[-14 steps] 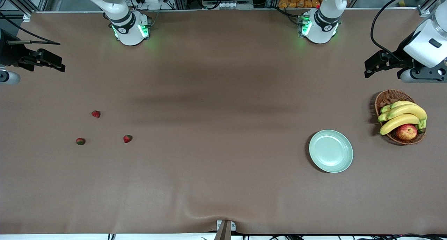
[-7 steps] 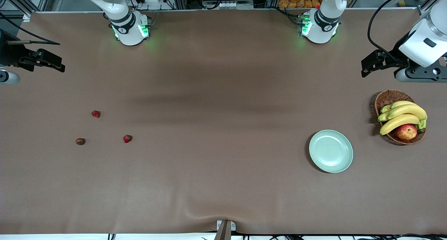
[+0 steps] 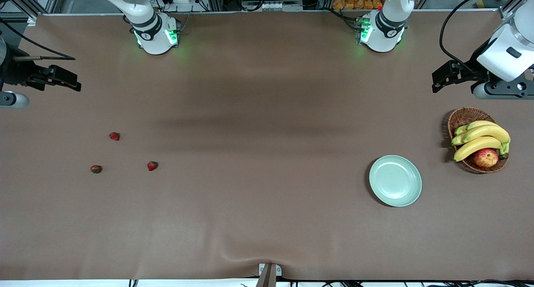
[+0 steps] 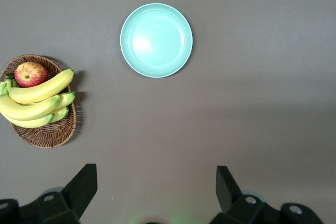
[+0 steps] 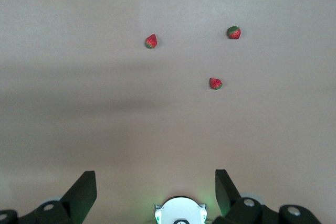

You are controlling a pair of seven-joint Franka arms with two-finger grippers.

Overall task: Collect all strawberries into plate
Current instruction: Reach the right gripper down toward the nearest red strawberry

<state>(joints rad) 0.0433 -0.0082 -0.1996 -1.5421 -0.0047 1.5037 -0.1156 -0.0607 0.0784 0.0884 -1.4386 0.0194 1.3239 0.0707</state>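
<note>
Here both arms hang high at the table's ends: the left gripper (image 4: 156, 192) with fingers spread wide and nothing in it, over bare table near the basket (image 3: 463, 117) of bananas (image 3: 479, 139) and an apple (image 3: 485, 157), the right gripper (image 5: 155, 192) likewise wide apart and empty at its own end. Three strawberries (image 3: 114, 136) (image 3: 96, 169) (image 3: 152, 166) lie loose on the table, well apart from the plate (image 3: 395, 180), toward the right arm's end. The plate sits just beside the basket, nearer the front camera.
</note>
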